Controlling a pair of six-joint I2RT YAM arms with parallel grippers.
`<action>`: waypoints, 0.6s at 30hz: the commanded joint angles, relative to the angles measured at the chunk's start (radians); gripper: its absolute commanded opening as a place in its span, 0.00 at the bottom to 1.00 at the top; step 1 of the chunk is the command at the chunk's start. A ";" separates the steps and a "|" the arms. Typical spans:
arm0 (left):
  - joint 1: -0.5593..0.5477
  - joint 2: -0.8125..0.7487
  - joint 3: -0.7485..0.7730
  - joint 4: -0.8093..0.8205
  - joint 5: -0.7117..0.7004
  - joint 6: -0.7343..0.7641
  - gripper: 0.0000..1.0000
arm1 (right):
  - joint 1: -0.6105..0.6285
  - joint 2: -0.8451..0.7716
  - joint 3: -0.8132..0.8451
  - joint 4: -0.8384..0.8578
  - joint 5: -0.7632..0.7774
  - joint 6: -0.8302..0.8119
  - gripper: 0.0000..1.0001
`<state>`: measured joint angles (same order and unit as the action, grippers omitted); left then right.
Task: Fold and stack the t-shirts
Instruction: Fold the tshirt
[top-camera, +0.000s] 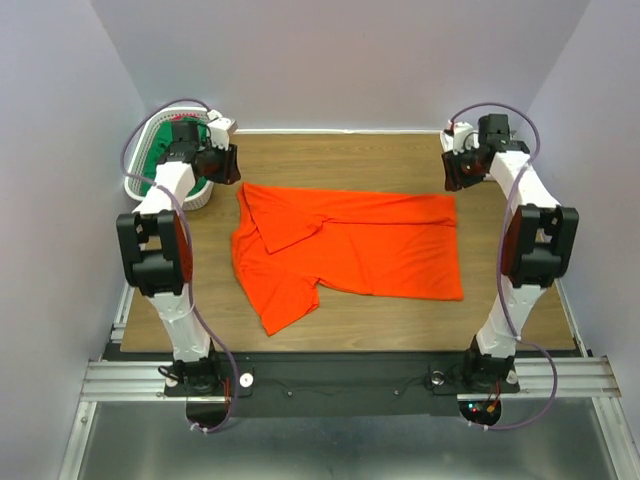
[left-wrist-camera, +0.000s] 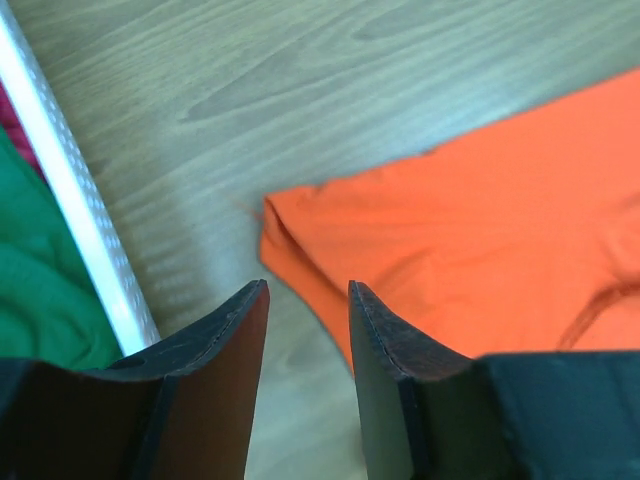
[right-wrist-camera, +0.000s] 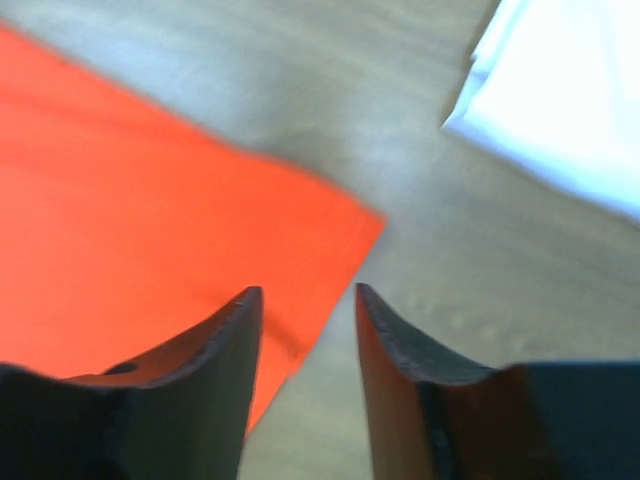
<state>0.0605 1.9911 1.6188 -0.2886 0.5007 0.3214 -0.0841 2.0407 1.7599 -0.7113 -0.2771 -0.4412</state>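
I see the bright orange-red cloth t-shirt (top-camera: 360, 250) lying centre frame on the wood-grain table (top-camera: 400, 315). It is partly folded and rumpled, with one sleeve flopped toward the lower left. My left claw (left-wrist-camera: 308, 290) hangs with jaws apart, gripping nothing, by the shirt's upper-left corner. My right claw (right-wrist-camera: 308, 292) is likewise parted and empty over the upper-right corner. At the upper right of the right wrist view, a smooth white folded cloth (right-wrist-camera: 570, 90) is cut off by the edge. A dark green cloth (left-wrist-camera: 40, 290) sits behind the white perforated plastic basket rim (left-wrist-camera: 70, 190), blurred and mostly out of frame.
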 joint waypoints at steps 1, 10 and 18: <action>-0.007 -0.156 -0.121 -0.040 0.030 0.085 0.46 | -0.002 -0.132 -0.118 -0.099 -0.076 -0.020 0.43; -0.030 -0.270 -0.428 -0.126 0.058 0.189 0.33 | 0.007 -0.186 -0.431 -0.109 -0.042 -0.071 0.37; -0.034 -0.227 -0.563 -0.083 -0.050 0.151 0.26 | 0.004 -0.071 -0.425 -0.021 0.082 -0.083 0.35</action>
<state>0.0254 1.7565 1.0733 -0.4000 0.5049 0.4862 -0.0830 1.9079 1.3090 -0.8043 -0.2813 -0.5014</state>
